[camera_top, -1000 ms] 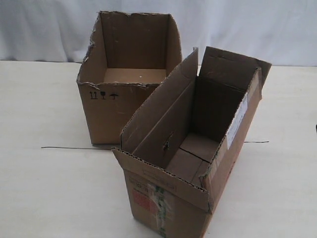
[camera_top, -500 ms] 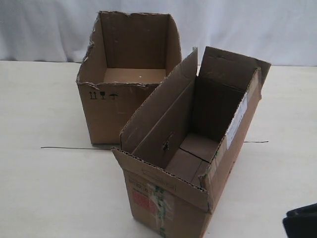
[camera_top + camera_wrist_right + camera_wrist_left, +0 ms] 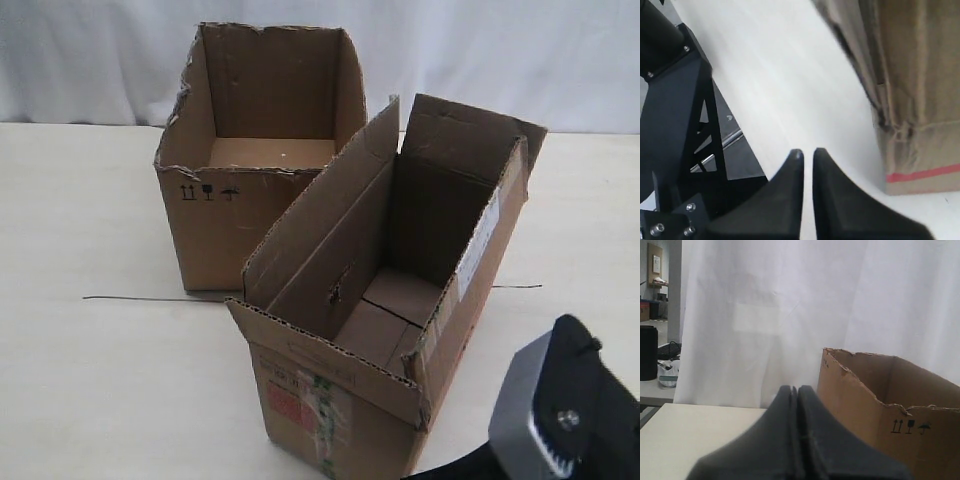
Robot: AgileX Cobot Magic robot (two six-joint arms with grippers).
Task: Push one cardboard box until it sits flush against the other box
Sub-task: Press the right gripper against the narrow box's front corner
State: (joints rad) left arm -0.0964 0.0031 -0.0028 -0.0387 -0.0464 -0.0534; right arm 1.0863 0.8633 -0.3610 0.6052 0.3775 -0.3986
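Note:
The narrow cardboard box with flaps, a red label and green-printed tape stands at front centre, skewed. Its long left flap leans at the near right corner of the other box, the wider one with a ragged rim and black symbols. My right arm enters at the bottom right, just right of the narrow box. In the right wrist view my right gripper is shut and empty over the table, the box's side beside it. My left gripper is shut and empty, next to the wider box.
Both boxes stand on a pale table with a white curtain behind. A thin dark line runs across the tabletop. A black frame stands beyond the table edge in the right wrist view.
My right arm has come down into the exterior view at the bottom right, toward the narrow box. Neither box has moved.

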